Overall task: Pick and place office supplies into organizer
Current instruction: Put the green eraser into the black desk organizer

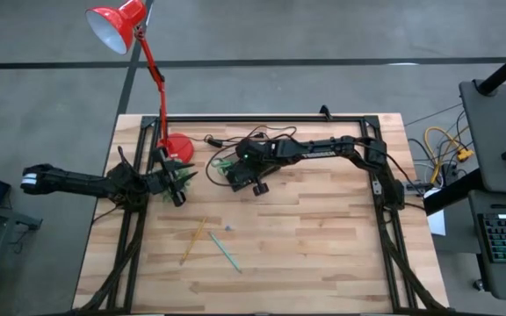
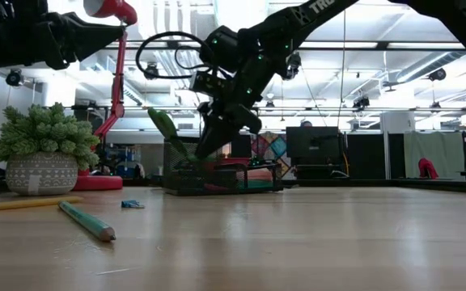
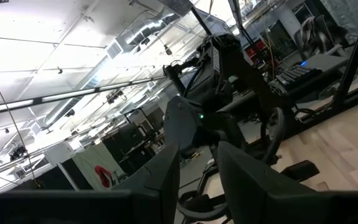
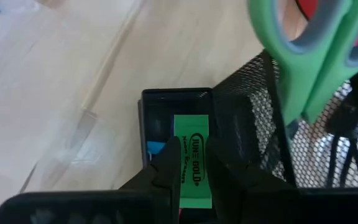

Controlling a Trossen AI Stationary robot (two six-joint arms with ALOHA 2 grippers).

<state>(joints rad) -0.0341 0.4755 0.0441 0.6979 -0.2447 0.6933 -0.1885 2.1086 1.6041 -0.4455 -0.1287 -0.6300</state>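
- Green eraser (image 4: 191,167) with black lettering, clamped between the fingers of the right end effector (image 4: 189,177), held directly over a small compartment of the black mesh organizer (image 4: 247,118).
- Lettering and grip visible in the right wrist view only; in the high view just a green speck at the right end effector (image 1: 240,167), over the organizer (image 1: 238,175) toward the back of the surface (image 1: 323,246).
- Green-handled scissors (image 4: 312,56) standing in the tall mesh compartment just beside the right end effector; in the low view the handle (image 2: 164,125) tilted up out of the organizer (image 2: 217,179).
- Low view alone: right end effector (image 2: 217,133) pointing down into the organizer from above.
- Yellow pencil (image 1: 193,240) and green pen (image 1: 224,252) lying flat on bare wood, well apart from the right end effector, nearer the front; small blue piece (image 1: 228,229) between them.
- Same pen (image 2: 87,221) closest to the low camera, blue piece (image 2: 133,204) behind it.
- Left end effector (image 1: 178,195) beside the potted plant (image 1: 179,174) and red lamp base (image 1: 177,147), near the organizer; fingers (image 3: 166,177) a little apart, nothing between them in the left wrist view.
- Potted plant (image 2: 43,153) and lamp base (image 2: 95,183) to the left of the organizer; black cable (image 1: 218,140) behind.
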